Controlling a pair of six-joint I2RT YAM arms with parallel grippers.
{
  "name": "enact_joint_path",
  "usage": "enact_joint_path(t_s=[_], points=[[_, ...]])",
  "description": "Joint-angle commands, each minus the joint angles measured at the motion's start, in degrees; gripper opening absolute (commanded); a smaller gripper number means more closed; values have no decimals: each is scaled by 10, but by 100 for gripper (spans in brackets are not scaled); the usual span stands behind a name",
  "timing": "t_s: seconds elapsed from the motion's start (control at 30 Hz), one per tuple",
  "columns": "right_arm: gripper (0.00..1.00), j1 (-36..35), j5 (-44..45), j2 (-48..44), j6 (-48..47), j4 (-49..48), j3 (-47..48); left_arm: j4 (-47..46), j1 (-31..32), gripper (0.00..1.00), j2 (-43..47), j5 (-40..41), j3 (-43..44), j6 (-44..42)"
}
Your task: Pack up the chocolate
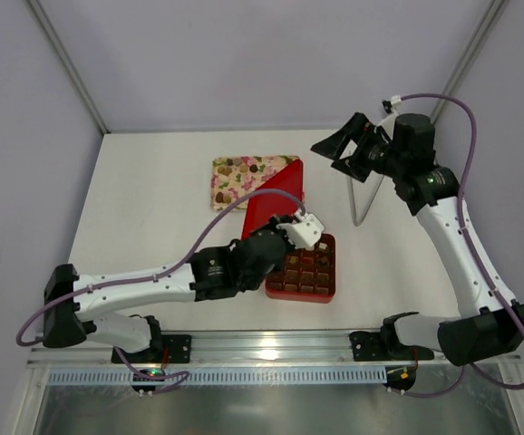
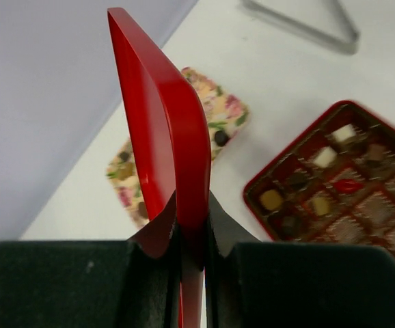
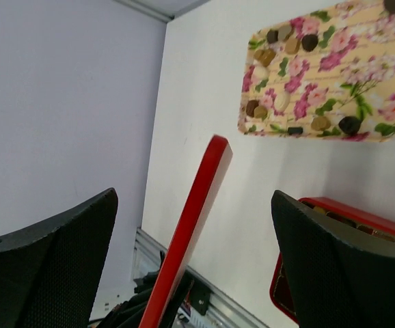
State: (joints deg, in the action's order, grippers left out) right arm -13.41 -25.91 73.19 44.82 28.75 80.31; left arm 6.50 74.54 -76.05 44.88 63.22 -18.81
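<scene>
Red lid (image 2: 163, 171) pinched upright in left jaws, arm held high, right jaws raised, wide open, empty.

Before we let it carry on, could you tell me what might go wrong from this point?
The left gripper pinches the red lid by one edge only, so it could pivot or slip out. Dropped, it might land on the open red box and jolt the packed chocolates. Other pieces lie on the floral tray; closing now would leave them out.
</scene>
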Motion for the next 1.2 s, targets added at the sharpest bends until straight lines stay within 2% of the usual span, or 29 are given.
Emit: enact_joint_path(t_s=[0.0, 0.17, 0.2, 0.23, 0.3, 0.33, 0.4, 0.43, 0.47, 0.53, 0.57, 0.7, 0.9, 1.03, 1.17], points=[[93, 28, 58, -51, -31, -16, -16, 98, -18, 0, 52, -138, 60, 181], [94, 47, 105, -113, -68, -22, -92, 102, -109, 0, 85, -357, 88, 333], [94, 50, 111, -123, -75, -27, -105, 97, -122, 0, 87, -425, 89, 357], [94, 53, 119, -138, -81, -31, -118, 92, -136, 0, 87, -454, 91, 412], [95, 58, 124, -156, -97, -41, -158, 63, -186, 0, 83, -569, 87, 468], [95, 59, 136, -173, -103, -41, -168, 51, -204, 0, 81, -605, 83, 528], [96, 62, 142, -188, -114, -49, -201, -6, -250, 0, 78, -658, 55, 590], [96, 62, 144, -197, -118, -52, -211, -33, -266, 0, 74, -713, 41, 621], [97, 62, 156, -208, -122, -52, -225, -93, -281, 0, 72, -737, 11, 689], [98, 63, 151, -218, -134, -57, -239, -165, -324, 0, 66, -801, -24, 755], [98, 63, 136, -220, -135, -63, -255, -233, -336, 0, 61, -820, -54, 791], [98, 63, 110, -229, -135, -72, -280, -307, -364, 0, 43, -859, -91, 874], [99, 64, 97, -242, -155, -83, -319, -402, -377, 0, -17, -904, -116, 934], [99, 64, 98, -247, -165, -84, -347, -538, -395, 0, -67, -933, -145, 1024], [99, 64, 98, -262, -157, -115, -385, -557, -400, 0, -108, -958, -150, 1034]])
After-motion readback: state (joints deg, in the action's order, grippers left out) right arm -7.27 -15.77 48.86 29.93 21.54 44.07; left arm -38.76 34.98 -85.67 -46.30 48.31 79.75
